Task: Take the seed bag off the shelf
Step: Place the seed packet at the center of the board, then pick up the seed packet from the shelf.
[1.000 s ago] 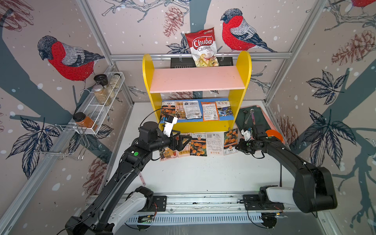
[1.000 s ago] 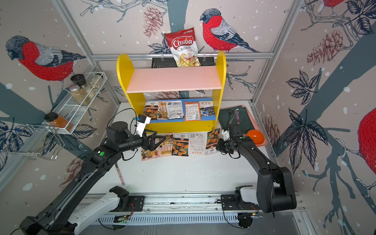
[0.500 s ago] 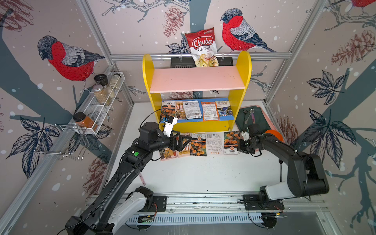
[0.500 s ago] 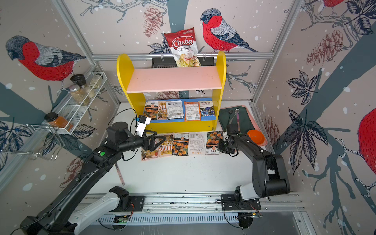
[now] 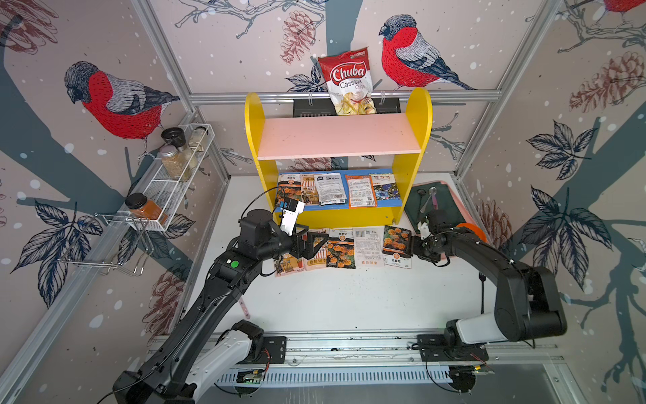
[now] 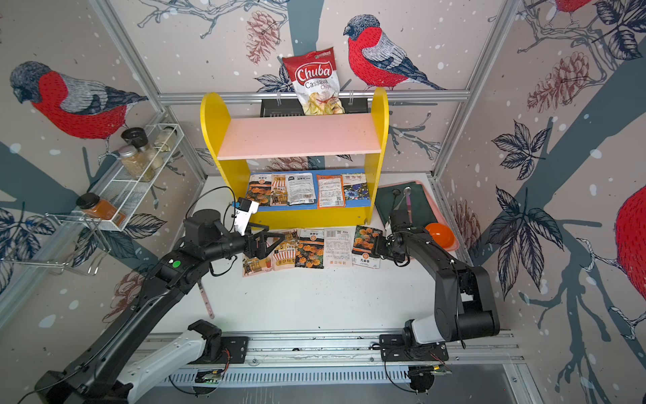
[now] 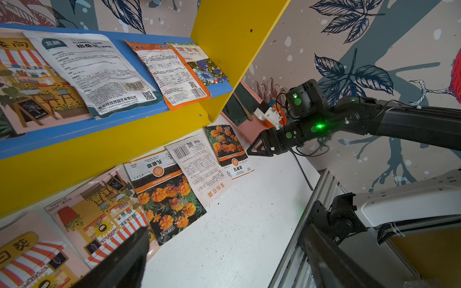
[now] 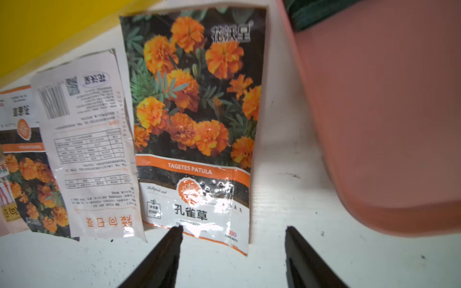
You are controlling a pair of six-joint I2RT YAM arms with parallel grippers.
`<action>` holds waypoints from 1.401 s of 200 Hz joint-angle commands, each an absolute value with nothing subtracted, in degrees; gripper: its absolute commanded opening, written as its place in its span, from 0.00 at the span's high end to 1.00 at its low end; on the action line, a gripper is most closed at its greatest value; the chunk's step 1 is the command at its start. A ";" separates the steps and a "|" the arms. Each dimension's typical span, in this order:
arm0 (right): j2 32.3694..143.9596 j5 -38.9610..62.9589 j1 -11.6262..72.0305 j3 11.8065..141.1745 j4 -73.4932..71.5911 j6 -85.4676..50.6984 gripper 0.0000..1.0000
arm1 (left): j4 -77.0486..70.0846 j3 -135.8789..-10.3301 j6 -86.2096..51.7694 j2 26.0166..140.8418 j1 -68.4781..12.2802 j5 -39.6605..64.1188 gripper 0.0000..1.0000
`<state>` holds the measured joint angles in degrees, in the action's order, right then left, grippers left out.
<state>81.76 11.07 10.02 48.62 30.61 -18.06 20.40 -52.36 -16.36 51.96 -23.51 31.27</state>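
Seed bag (image 5: 396, 246): flat on table (image 5: 349, 297), frame centre;
right gripper (image 8: 233, 228): jaws apart, empty;
left gripper (image 5: 320, 243): jaws wide, empty

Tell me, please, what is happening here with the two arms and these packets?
Two robot arms are working at the seed bags in front of the shelf. The right gripper stands open at the edge of a marigold bag, not gripping it. The bag lies flat on the table, last in a row of five. The left gripper hovers open over the row's other end. On the blue lower board lie five more bags.
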 commanded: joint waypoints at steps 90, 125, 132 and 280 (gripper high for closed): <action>64.61 16.48 18.27 48.26 18.25 -24.99 0.00 | 6.77 -50.19 -32.09 59.60 -23.29 27.68 0.03; 58.97 21.24 18.52 41.11 3.00 -36.13 0.07 | 0.22 -48.96 -35.79 63.42 -23.55 29.26 0.03; 58.34 21.82 18.62 39.30 -0.32 -38.38 0.10 | -1.05 -48.64 -36.43 63.96 -23.58 29.25 0.03; 83.59 29.15 18.22 45.77 -25.40 -48.48 0.57 | -21.50 -52.36 -50.44 89.78 -26.85 25.31 0.32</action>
<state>80.68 27.97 17.96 44.21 -20.18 -46.85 -13.61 -51.13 -47.70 86.70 -26.55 26.94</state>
